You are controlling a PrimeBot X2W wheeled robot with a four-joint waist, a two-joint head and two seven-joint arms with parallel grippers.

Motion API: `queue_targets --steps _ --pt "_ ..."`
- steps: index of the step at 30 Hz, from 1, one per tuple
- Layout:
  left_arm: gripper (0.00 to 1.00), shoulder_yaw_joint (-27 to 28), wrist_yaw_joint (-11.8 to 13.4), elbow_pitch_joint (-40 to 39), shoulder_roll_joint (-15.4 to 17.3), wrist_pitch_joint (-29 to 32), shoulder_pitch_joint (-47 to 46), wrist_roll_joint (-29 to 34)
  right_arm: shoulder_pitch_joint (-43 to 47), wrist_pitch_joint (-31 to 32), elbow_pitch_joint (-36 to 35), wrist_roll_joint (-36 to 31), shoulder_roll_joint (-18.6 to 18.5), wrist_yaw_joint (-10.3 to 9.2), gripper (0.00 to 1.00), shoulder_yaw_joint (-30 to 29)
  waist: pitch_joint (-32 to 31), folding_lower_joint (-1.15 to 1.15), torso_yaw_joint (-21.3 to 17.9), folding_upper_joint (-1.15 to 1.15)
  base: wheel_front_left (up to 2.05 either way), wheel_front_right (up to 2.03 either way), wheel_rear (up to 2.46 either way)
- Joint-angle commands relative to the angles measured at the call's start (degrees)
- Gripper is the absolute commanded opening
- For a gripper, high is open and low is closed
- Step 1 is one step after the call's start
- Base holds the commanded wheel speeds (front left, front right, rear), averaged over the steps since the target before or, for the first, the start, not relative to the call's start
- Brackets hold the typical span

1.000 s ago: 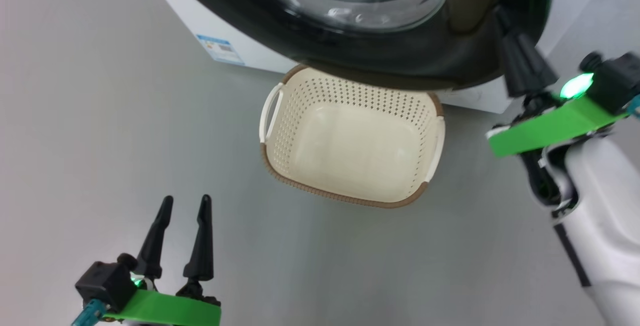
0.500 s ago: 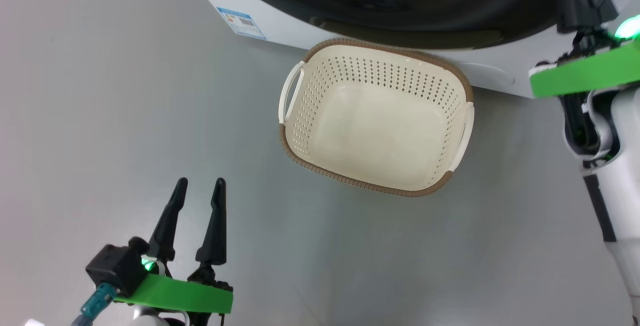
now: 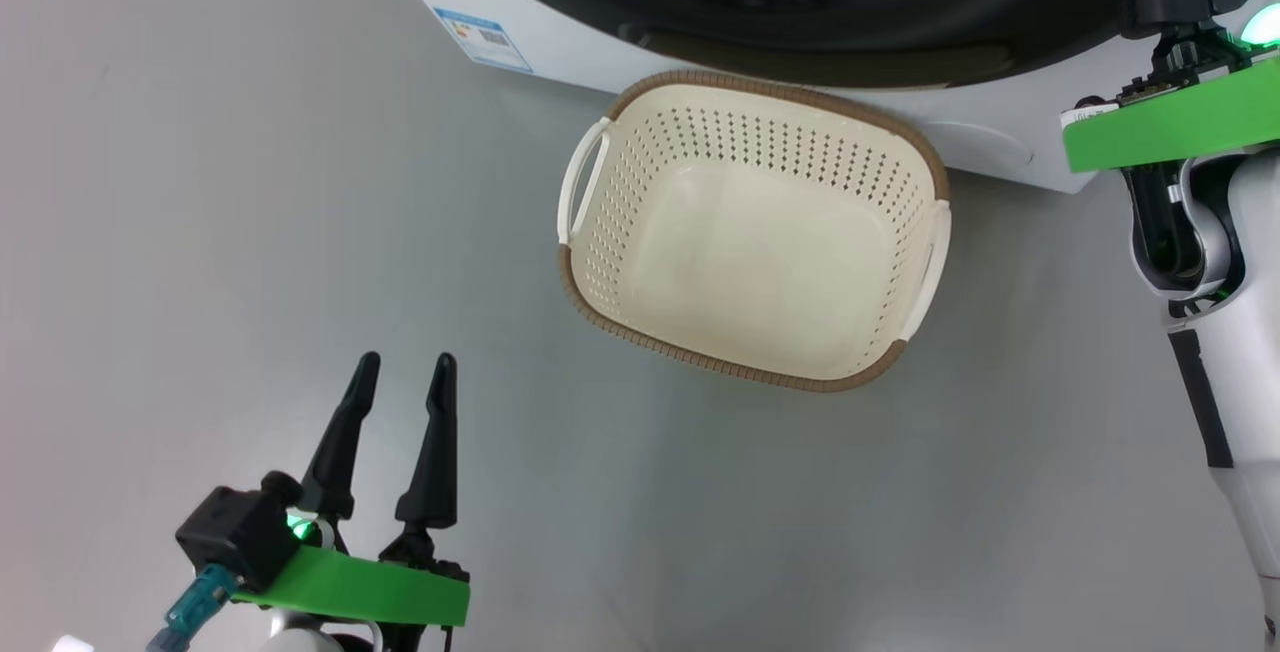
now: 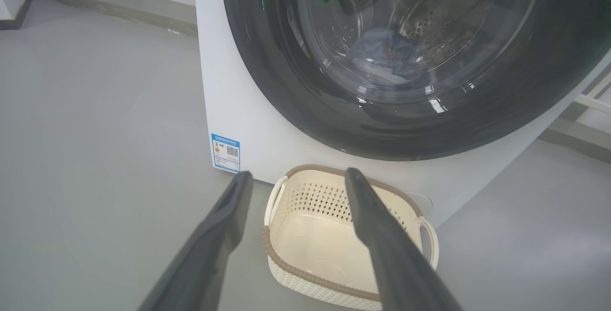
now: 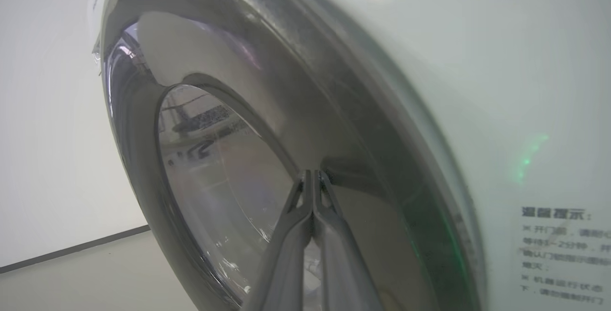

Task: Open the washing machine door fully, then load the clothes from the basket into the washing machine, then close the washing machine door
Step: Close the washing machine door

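Gloss black on the door [image 4: 267, 63] rim, throwing reflections. Its glass [image 4: 429, 25] is clear and shiny, and I see soft blue cloth [image 4: 386, 58] behind it. The washer [image 4: 229, 87] panel looks smooth white with a faint sheen. The basket [image 3: 640, 232] is matt cream plastic, punched with holes, with a ribbed brown rim band. The floor [image 3: 250, 232] is smooth grey, dull satin. My left fingers [image 4: 215, 234] look like matt dark plastic.

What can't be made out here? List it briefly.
- Head view: top edge cuts off most of the washing machine door and the tips of the right gripper.
- Left wrist view: the clothes are dim behind the door's reflecting glass; their number is unclear.
- Same view: blue label print, too small.
- Right wrist view: printed notice text, blurred.
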Motion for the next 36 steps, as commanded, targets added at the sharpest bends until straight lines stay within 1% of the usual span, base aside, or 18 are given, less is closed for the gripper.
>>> queue_targets --steps 1,2,3,5,8,9,10,21,28,36 --pt "1.00 1.98 0.03 -0.72 1.54 -0.43 -0.95 -0.44 1.01 -0.27 -1.38 -0.06 0.72 -0.24 0.00 0.62 -0.91 0.00 -0.42 0.00 0.00 0.00 0.00" --pt "1.00 2.10 0.03 -0.56 1.63 -0.43 -0.79 -0.39 1.76 -0.27 -1.28 0.02 0.82 -0.24 0.00 1.11 -1.41 0.00 -0.60 0.00 0.00 0.00 0.00" --pt "1.00 2.23 0.03 -0.40 1.74 -0.43 -0.60 -0.34 2.57 -0.27 -1.23 0.11 0.95 -0.24 0.07 1.51 -1.99 0.00 -0.81 0.00 0.00 0.00 0.00" --pt "1.00 2.62 0.03 -0.22 1.94 -0.43 -0.11 -0.21 4.29 -0.27 -1.23 0.49 1.30 -0.24 0.27 1.97 -3.26 0.00 -1.29 0.00 0.00 0.00 0.00" --pt "1.00 3.38 0.03 0.02 2.45 -0.43 0.85 0.04 7.11 -0.27 -1.40 1.16 1.95 -0.24 0.48 2.25 -5.40 0.00 -2.22 0.00 0.00 0.00 0.00" --pt "1.00 3.64 0.03 0.12 2.69 -0.43 1.20 0.12 8.08 -0.27 -1.52 1.28 2.19 -0.24 0.80 2.33 -6.14 0.00 -2.61 0.00 0.00 0.00 0.00" --pt "1.00 3.86 0.03 0.24 2.98 -0.43 1.55 0.20 9.08 -0.27 -1.70 1.36 2.46 -0.24 0.99 2.40 -6.94 0.00 -3.01 0.00 0.00 0.00 0.00" --pt "1.00 6.25 0.03 1.24 7.06 -0.43 4.17 0.93 19.92 -0.27 -2.96 1.77 5.18 -0.24 1.00 2.19 -14.28 0.00 -8.70 0.00 0.00 0.00 0.00" --pt "1.00 7.24 0.03 1.39 8.54 -0.43 6.17 0.93 25.75 -0.27 -3.48 1.89 6.31 -0.24 1.00 0.92 -17.26 0.00 -12.81 0.00 0.00 0.00 0.00" --pt "1.00 9.34 0.03 1.65 9.75 -0.43 7.26 1.01 30.98 -0.27 -4.69 1.85 6.42 -0.24 1.00 -1.19 -19.02 0.00 -16.73 0.00 0.00 0.00 0.00"
